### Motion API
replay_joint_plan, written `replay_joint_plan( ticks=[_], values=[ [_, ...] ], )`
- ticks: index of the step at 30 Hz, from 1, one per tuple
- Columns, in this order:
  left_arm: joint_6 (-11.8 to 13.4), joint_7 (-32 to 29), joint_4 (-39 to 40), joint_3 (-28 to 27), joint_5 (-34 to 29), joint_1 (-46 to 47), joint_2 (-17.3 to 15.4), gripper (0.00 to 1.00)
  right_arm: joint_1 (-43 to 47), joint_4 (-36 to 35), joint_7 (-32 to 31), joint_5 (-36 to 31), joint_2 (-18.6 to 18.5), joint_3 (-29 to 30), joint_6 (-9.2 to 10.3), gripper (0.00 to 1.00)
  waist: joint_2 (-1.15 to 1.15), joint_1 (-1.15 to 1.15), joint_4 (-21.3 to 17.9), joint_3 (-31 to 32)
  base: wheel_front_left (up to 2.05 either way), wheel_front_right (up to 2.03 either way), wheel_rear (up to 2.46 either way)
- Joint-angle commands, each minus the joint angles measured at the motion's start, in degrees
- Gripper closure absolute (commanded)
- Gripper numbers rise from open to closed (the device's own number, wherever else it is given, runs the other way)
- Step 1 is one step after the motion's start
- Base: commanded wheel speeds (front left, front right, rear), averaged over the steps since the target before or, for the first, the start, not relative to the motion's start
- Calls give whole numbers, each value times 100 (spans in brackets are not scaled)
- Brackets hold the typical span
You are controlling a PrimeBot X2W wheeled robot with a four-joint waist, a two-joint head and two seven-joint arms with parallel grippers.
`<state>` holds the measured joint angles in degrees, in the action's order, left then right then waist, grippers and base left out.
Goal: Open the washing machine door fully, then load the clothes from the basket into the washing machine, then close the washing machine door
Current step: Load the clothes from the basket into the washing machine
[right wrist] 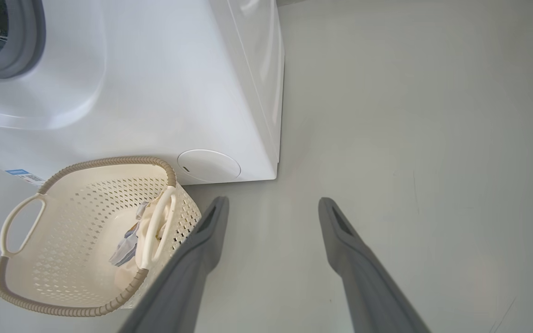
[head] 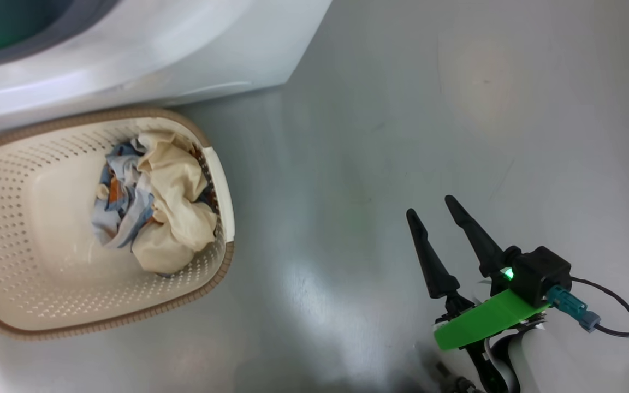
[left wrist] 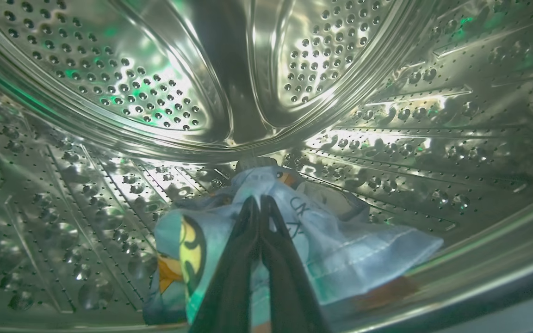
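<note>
Left wrist view: crumpled light-blue cartoon-print garment (left wrist: 340, 249) inside perforated steel drum (left wrist: 109, 69).

Floor (head: 380, 136) smooth, grey and glossy, spreading all round the right pincer (head: 429, 206); a thin dark scratch (head: 503, 177) just ahead of its tips, slightly to the right; a bright glare patch (head: 314, 295) to its left; a fainter pale sheen (head: 478, 71) well ahead.

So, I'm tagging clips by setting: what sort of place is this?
Probably a laundry area: a white washing machine on a grey floor, its steel drum, and a basket of clothes beside it.
</note>
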<state>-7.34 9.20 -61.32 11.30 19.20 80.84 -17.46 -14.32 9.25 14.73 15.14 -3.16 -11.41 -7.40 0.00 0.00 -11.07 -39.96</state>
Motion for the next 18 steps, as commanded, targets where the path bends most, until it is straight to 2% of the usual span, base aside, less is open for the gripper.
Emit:
replay_joint_plan(
  ticks=[1,9,18],
  values=[
    [-13,48,96,46,-30,210,-330,100,45,-119,27,86,28,-174,-9,0,0,0,-9,-151,0,0,0],
    [-13,-32,-55,294,-81,694,-433,100,26,-105,27,89,28,-235,-9,0,0,0,-30,-345,0,0,0],
    [-14,-436,-354,486,200,916,-492,100,-23,-113,27,104,28,-271,-9,0,0,0,-74,-492,0,0,0]
  ],
)
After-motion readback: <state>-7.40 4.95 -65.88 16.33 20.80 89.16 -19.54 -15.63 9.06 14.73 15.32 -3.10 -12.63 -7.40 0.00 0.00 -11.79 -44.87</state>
